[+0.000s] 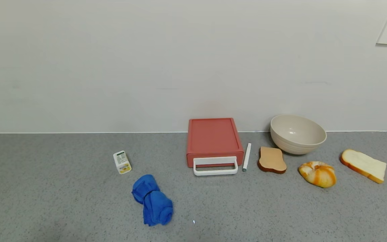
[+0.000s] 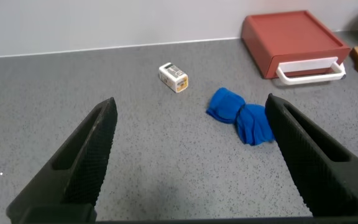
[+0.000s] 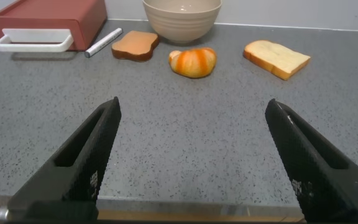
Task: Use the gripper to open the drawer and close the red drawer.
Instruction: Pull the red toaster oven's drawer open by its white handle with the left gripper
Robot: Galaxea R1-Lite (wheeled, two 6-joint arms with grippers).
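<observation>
Head view: drawer shut, back against the wall, white handle facing forward on grey surface. Pen just beside its right edge, then toast, bowl, bun, bread slice. Blue cloth and small carton to the left. Left hand spread wide, high over surface, well short of drawer. Right hand likewise spread, holding nothing.
</observation>
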